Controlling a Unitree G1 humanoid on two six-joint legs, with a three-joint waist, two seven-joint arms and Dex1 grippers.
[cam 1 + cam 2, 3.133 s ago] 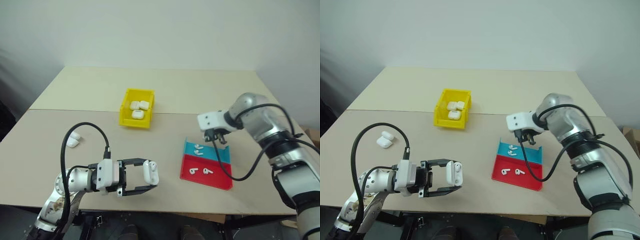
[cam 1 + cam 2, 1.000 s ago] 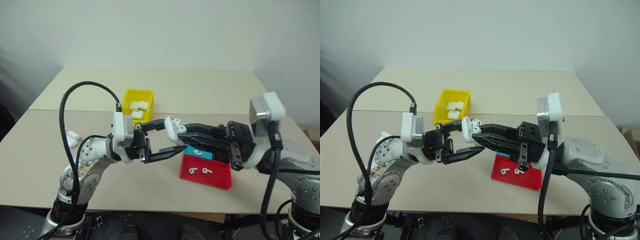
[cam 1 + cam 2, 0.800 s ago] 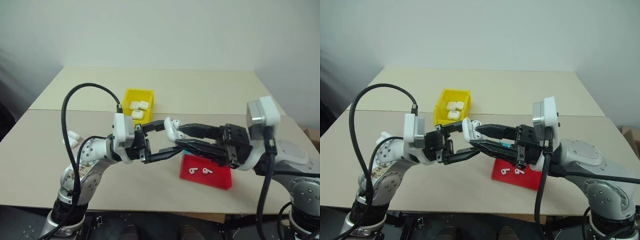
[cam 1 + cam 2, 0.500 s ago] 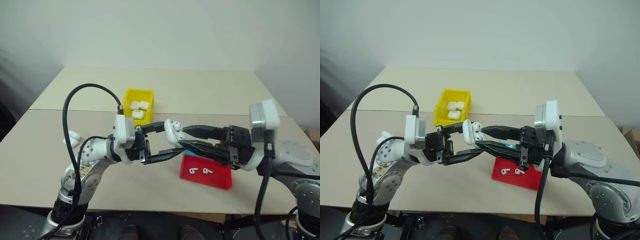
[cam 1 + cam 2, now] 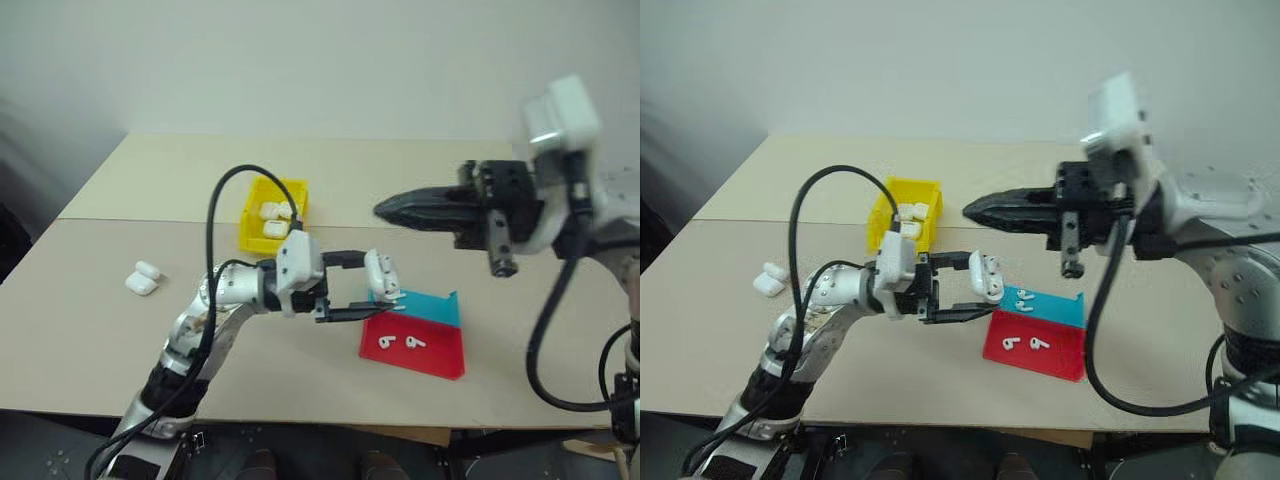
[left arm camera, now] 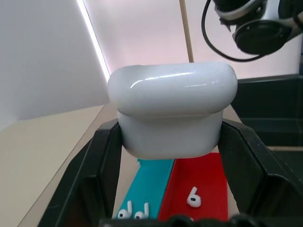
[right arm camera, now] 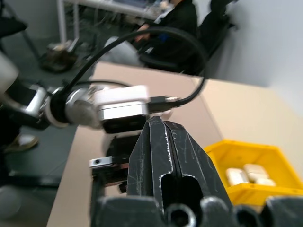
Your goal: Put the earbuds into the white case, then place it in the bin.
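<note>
Left gripper (image 5: 365,294) clamping case (image 5: 381,276) upright, lid shut, just left of tray (image 5: 440,358). Right gripper (image 5: 385,210) closed, empty, up above. Bin (image 5: 250,238) back-left, so left arm's job imo.

Beige table (image 5: 420,175) (plain white wall (image 5: 300,60))

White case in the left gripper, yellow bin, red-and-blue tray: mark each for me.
white case (image 6: 173,111): left wrist view, closed lid's front face.
yellow bin (image 5: 262,242): left eye view, near wall.
red-and-blue tray (image 5: 1035,360): right eye view, bare red part.
</note>
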